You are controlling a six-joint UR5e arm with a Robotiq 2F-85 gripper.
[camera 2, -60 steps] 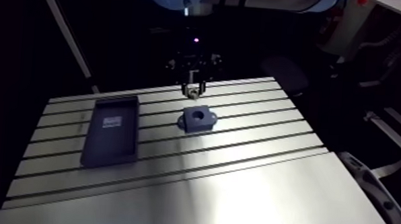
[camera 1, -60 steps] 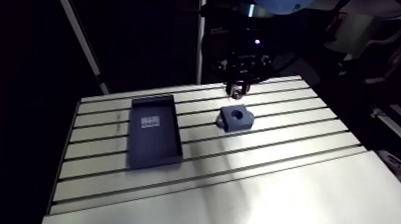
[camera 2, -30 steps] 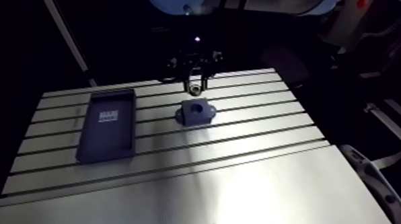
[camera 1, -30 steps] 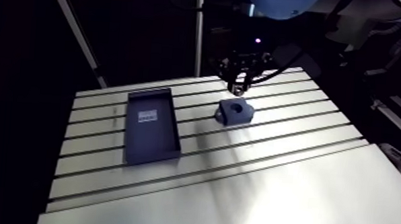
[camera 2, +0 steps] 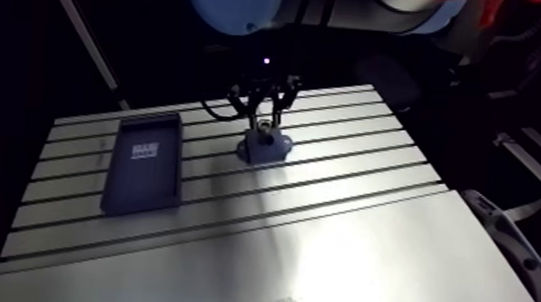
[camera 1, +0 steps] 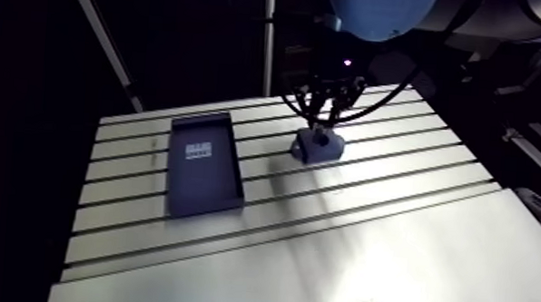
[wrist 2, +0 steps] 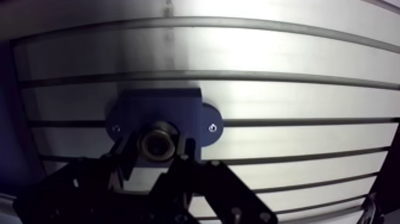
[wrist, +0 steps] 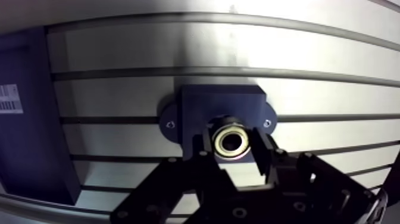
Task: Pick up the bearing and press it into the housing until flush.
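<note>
A dark blue housing with two screw ears lies flat on the slotted table. The metal ring bearing sits between the black fingertips of my gripper, which is shut on it. In the wrist view the bearing sits right over the housing's round bore; whether it touches the bore I cannot tell. In the arm view the gripper stands upright directly on top of the housing, near the table's far edge. The bore itself is partly hidden by the bearing.
A dark blue rectangular tray with a white label lies on the table to the left of the housing; its edge shows beside the gripper in the wrist view as the tray. Bright bare slotted table spreads toward the near side.
The gripper has come down with the bearing from above and behind the housing onto its top. The arm view has shifted with the arm; housing and tray stay put.
</note>
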